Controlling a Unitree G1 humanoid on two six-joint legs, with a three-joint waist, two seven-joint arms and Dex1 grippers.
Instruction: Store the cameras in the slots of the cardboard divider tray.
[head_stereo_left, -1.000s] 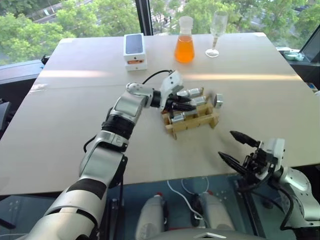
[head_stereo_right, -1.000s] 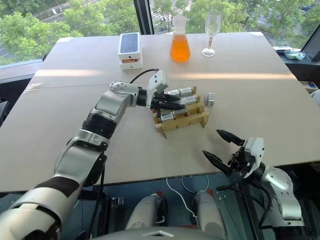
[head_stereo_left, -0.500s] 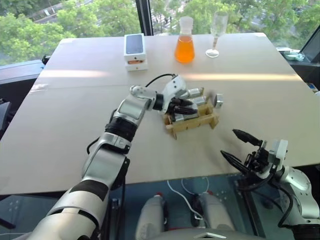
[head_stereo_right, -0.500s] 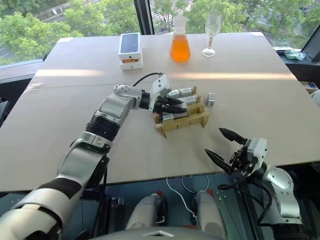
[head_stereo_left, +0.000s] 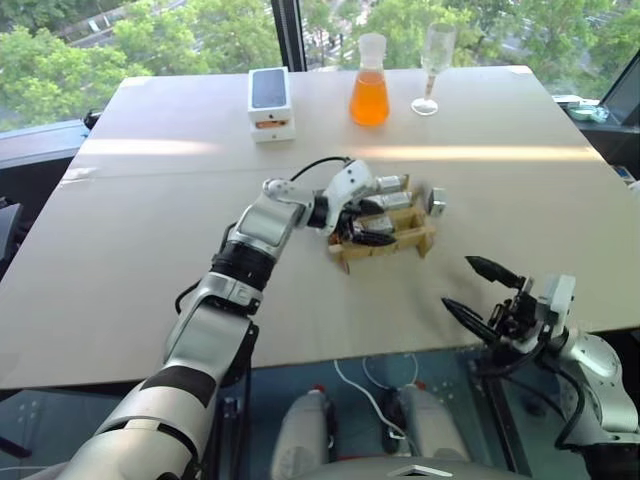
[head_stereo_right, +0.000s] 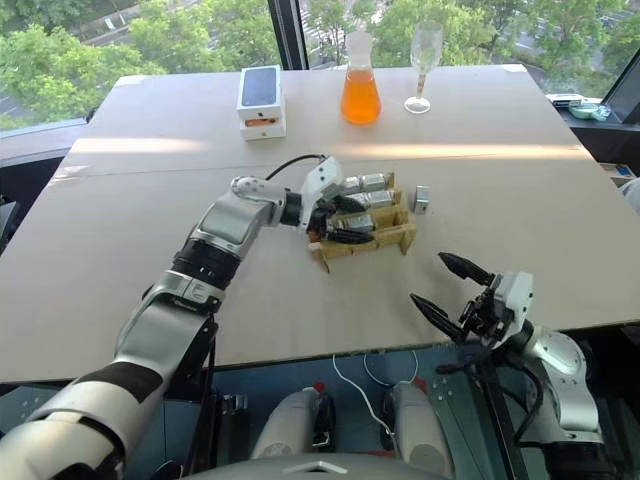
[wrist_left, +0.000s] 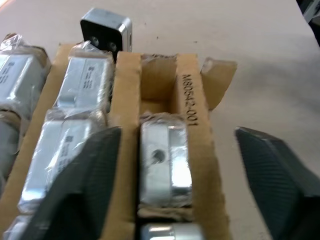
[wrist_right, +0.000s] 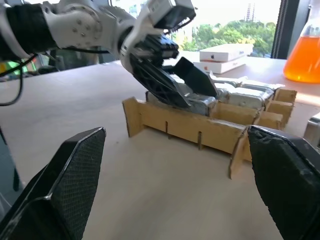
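**Left jaws released over the tray**

Since a second ago, the left gripper (wrist_left: 172, 165) has been opened wide over the cardboard divider tray (head_stereo_left: 385, 240), and a wrapped camera (wrist_left: 165, 165) is seen lying in a slot between its fingers. One loose camera (head_stereo_left: 437, 205) is left on the worktop (head_stereo_left: 150, 230) just beyond the tray's far right corner, on the right arm's side. The right gripper (head_stereo_left: 490, 290) is held wide and empty near the worktop's front edge.

The cardboard divider tray (head_stereo_left: 385, 232) is found under the left gripper (head_stereo_left: 362, 226); one camera (wrist_left: 165, 166) is seated between its fingers, another camera (head_stereo_left: 437, 204) beyond.
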